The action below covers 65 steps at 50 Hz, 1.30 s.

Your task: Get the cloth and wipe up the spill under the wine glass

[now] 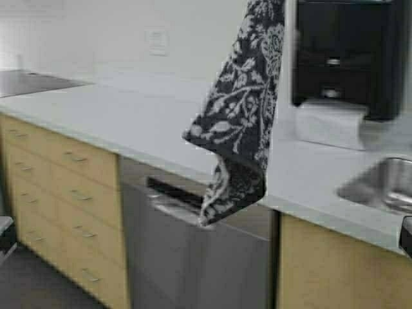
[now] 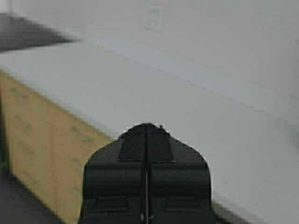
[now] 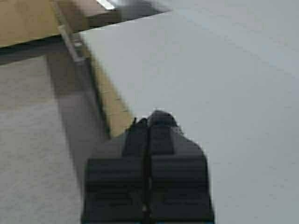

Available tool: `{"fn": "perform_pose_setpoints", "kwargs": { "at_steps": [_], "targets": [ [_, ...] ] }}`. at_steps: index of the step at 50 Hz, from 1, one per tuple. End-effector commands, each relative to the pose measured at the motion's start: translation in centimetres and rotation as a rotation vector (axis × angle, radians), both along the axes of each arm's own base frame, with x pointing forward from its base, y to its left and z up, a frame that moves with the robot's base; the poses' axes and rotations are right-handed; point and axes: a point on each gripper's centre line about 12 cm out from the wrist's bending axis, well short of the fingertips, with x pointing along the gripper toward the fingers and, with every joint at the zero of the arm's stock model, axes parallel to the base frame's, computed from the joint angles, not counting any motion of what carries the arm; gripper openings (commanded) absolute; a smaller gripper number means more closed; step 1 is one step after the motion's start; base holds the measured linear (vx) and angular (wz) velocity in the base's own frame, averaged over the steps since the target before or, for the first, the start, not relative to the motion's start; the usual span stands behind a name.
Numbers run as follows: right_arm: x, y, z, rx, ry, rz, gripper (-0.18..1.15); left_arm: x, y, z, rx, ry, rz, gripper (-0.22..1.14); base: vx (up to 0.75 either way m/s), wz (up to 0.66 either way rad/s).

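The cloth (image 1: 241, 109), dark grey-black with a white floral pattern, hangs down from above the top edge of the high view, in front of the counter (image 1: 116, 119). What holds it is out of view. The wine glass and the spill are out of view. My left gripper (image 2: 146, 125) is shut and empty, held off the counter's front edge. My right gripper (image 3: 149, 119) is shut, with nothing showing between its jaws, over the pale counter top (image 3: 210, 70) near its edge. No cloth shows in either wrist view.
A black paper towel dispenser (image 1: 344, 51) with white paper towel (image 1: 328, 122) hangs at the back right. A steel sink (image 1: 383, 183) is at the right. Below the counter are a steel dishwasher (image 1: 193, 251) and wooden drawers (image 1: 58, 187). A dark cooktop (image 1: 26, 82) lies at the far left.
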Motion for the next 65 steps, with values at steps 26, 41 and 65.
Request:
{"fn": "perform_pose_setpoints", "kwargs": {
  "at_steps": [26, 41, 65],
  "targets": [
    [0.2, -0.2, 1.1, 0.021, -0.048, -0.008, 0.06, 0.6, 0.0, 0.3, 0.012, -0.008, 0.001, 0.02, -0.09, 0.56],
    [0.9, -1.2, -0.2, 0.006, -0.014, -0.043, 0.06, 1.3, 0.0, -0.2, 0.011, 0.011, 0.002, 0.02, -0.06, 0.55],
    [0.9, -1.3, -1.2, -0.004, 0.007, -0.047, 0.06, 2.1, 0.0, -0.2, 0.003, 0.025, 0.002, 0.02, -0.06, 0.61]
  ]
}}
